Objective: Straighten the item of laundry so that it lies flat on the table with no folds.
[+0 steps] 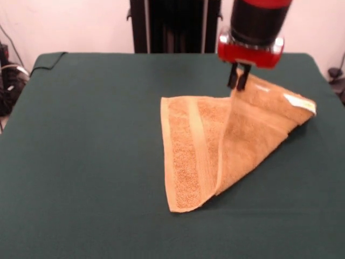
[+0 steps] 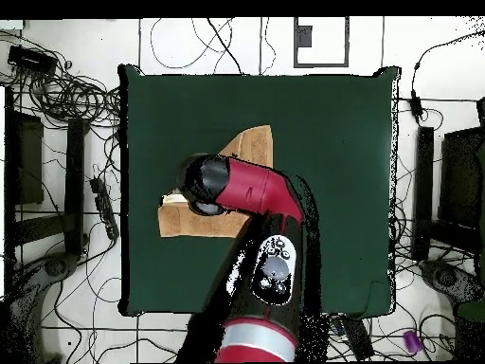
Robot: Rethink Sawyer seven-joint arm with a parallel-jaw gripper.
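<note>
The arm descends near-vertically, its black wrist section ending in a red collar from which the gripper points straight down. The two dark fingers are drawn together, pinching a raised edge of the towel. From overhead, the red and black arm reaches inward from its base, elbow bent, with the wrist housing hiding the gripper below.

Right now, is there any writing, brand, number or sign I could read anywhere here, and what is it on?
No text can be read.
White label on the towel: too small to tell whether it bears print.
Round marks on the arm's pale panel, overhead view: too blurred to read.
</note>
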